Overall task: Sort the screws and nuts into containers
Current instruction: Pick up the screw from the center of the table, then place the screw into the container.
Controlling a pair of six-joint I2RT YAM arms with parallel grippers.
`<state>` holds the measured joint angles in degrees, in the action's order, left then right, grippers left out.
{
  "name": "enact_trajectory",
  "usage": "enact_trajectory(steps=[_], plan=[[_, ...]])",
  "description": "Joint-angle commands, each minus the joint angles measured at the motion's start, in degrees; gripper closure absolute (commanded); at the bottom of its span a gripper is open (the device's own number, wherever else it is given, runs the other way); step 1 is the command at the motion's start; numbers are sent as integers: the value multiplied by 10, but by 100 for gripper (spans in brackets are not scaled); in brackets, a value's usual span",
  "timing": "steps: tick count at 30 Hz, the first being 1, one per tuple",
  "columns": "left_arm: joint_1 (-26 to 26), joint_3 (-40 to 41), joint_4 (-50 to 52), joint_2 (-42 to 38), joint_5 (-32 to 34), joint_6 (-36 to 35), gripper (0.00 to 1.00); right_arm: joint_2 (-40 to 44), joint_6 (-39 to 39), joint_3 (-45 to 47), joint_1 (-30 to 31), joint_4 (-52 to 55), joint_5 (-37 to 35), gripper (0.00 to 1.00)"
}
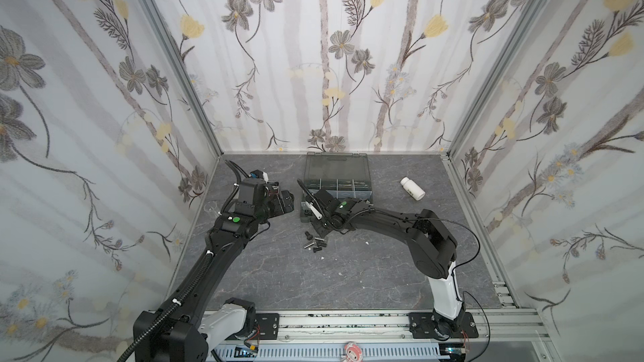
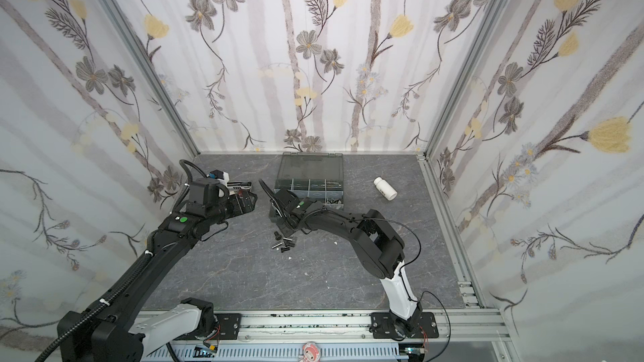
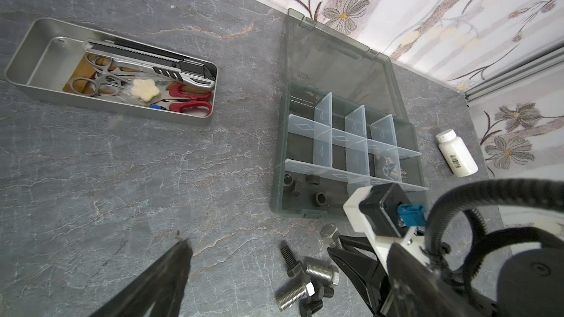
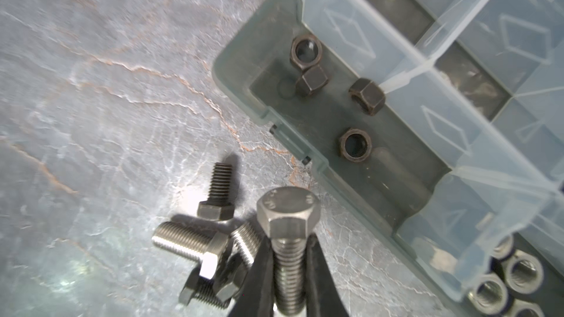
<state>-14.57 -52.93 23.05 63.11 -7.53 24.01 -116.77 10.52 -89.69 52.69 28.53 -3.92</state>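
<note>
Carrying one silver hex-head screw (image 4: 288, 213) to the containers looks like the step in hand. The right hand (image 4: 288, 237) is pinching the threaded shank just under the head, its fingers closed tight on it and the head sticking out past the tips. Whether the screw is already clear of the surface (image 4: 91, 117) cannot be told. In both top views this is happening below the centre of the frame, where a heap of screws (image 1: 315, 241) is lying just in front of the organizer box (image 1: 336, 165). The left hand (image 1: 283, 200) is standing wide and holding nothing, left of the box in the frame.

Doing this well is calling for a straight lift first. Loose silver screws (image 4: 189, 242) and black screws (image 4: 217, 192) are lying right beside the held one, and a sideways drag would likely scatter them. One corner compartment is holding black hex nuts (image 4: 355, 144) and its neighbour silver nuts (image 4: 518, 272), so the screw probably belongs elsewhere — past the pale dividers (image 4: 427, 65), though which compartment is free is not clear. Enough height to pass the box wall is needed, then a low release inside the walls — a heavy round shank is apt to roll or bounce.
</note>
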Motion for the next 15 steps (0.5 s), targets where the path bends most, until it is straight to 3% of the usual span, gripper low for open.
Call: enact_trajectory(steps=[1, 15], plan=[[1, -6, 9, -5, 3, -5, 0, 19, 9, -6, -3, -2, 0, 100], [1, -14, 5, 37, -32, 18, 0, 46, 2, -21, -80, 6, 22, 100]])
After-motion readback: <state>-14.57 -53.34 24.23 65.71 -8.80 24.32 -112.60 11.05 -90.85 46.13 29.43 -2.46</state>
